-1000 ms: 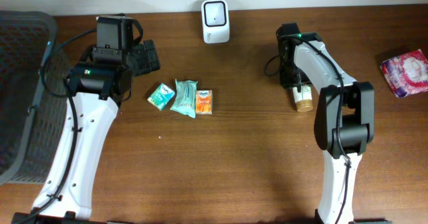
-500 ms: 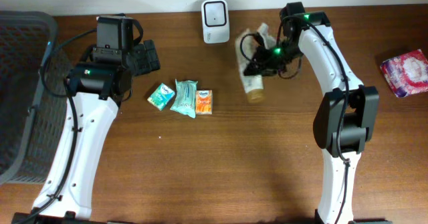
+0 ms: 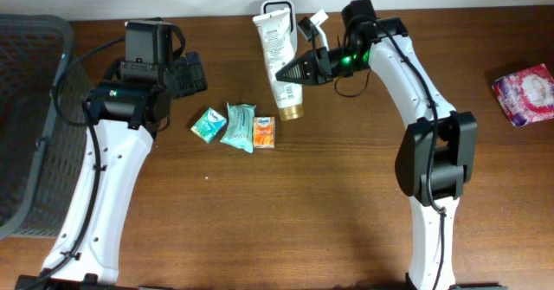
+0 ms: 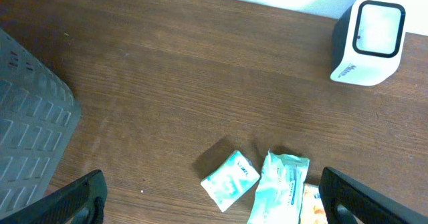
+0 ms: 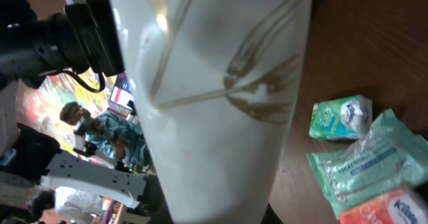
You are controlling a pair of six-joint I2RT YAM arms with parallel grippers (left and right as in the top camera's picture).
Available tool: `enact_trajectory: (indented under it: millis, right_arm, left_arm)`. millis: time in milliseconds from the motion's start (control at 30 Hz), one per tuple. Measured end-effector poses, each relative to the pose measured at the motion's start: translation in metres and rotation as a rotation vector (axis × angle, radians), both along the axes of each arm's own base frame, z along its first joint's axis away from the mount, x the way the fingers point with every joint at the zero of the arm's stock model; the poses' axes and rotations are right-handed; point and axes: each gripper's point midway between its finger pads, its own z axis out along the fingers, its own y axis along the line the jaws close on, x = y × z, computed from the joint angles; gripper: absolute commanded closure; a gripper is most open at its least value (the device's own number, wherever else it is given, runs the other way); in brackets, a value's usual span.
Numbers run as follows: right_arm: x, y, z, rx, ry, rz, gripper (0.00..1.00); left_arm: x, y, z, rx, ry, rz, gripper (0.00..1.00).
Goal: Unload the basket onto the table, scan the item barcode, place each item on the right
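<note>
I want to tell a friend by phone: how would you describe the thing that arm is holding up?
Look to the middle of the back edge of the brown table, where a small white scanner box stands. Just above it, the right gripper is shut on a long white tube with a gold cap, unlike the three small packets lying flat nearby.

White tube (image 3: 277, 56), gold cap, over a dark brown wood-grain table (image 3: 329, 203).
Gold leaf lines on the tube; scanner (image 4: 368, 42) white, black-framed; packets teal (image 3: 208, 124), mint (image 3: 239, 125), orange (image 3: 264, 132).
</note>
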Motion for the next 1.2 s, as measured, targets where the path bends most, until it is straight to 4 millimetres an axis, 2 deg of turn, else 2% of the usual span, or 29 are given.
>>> enact_trajectory:
  millis: [133, 333, 367, 467, 500, 533, 600, 633, 700, 733, 800, 867, 933, 1067, 1133, 1200]
  right_arm:
    - [0.002, 0.004, 0.002, 0.013, -0.046, 0.009, 0.96]
    - [0.005, 0.004, -0.007, -0.041, -0.051, -0.006, 0.96]
    - [0.007, 0.002, -0.015, -0.086, -0.047, -0.02, 0.96]
    - [0.024, -0.013, -0.061, -0.388, 0.053, -0.151, 0.96]
    - [0.031, -0.026, -0.082, -0.537, 0.111, -0.233, 0.96]
    - [0.032, -0.051, -0.108, -0.744, 0.195, -0.332, 0.96]
    - [0.025, -0.106, -0.142, -1.11, 0.278, -0.494, 0.96]
    - [0.022, -0.133, -0.15, -1.28, 0.275, -0.564, 0.96]
    - [0.023, -0.163, -0.152, -1.511, 0.211, -0.678, 0.95]
    - [0.024, -0.171, -0.151, -1.6, 0.171, -0.733, 0.94]
    - [0.019, -0.175, -0.162, -1.732, 0.1, -0.776, 0.88]
    - [0.004, -0.182, -0.184, -1.806, 0.115, -0.767, 0.72]
    - [-0.003, -0.186, -0.19, -1.834, 0.123, -0.759, 0.66]
    - [-0.01, -0.164, -0.198, -1.727, 0.204, -0.703, 0.64]
    - [-0.015, -0.145, -0.196, -1.634, 0.262, -0.653, 0.59]
    - [-0.013, -0.121, -0.173, -1.529, 0.277, -0.583, 0.3]
  left_arm:
    - [0.0, 0.0, 0.0, 0.0, 0.001, 0.0, 0.01]
    - [0.0, 0.0, 0.0, 0.0, 0.001, 0.0, 0.01]
    - [0.0, 0.0, 0.0, 0.0, 0.0, 0.0, 0.01]
    - [0.0, 0.0, 0.0, 0.0, 0.0, 0.0, 0.01]
    - [0.0, 0.0, 0.0, 0.0, 0.0, 0.0, 0.01]
    - [0.0, 0.0, 0.0, 0.0, 0.0, 0.0, 0.01]
    - [0.0, 0.0, 0.0, 0.0, 0.0, 0.0, 0.01]
    - [0.0, 0.0, 0.0, 0.0, -0.001, 0.0, 0.01]
    - [0.0, 0.0, 0.0, 0.0, 0.0, 0.0, 0.01]
    - [0.0, 0.0, 0.0, 0.0, 0.0, 0.0, 0.01]
    - [0.0, 0.0, 0.0, 0.0, 0.0, 0.0, 0.01]
    - [0.0, 0.0, 0.0, 0.0, 0.0, 0.0, 0.01]
    - [0.0, 0.0, 0.0, 0.0, -0.001, 0.0, 0.01]
    - [0.0, 0.0, 0.0, 0.0, -0.001, 0.0, 0.01]
    - [0.0, 0.0, 0.0, 0.0, -0.002, 0.0, 0.01]
    - [0.0, 0.0, 0.0, 0.0, -0.001, 0.0, 0.01]
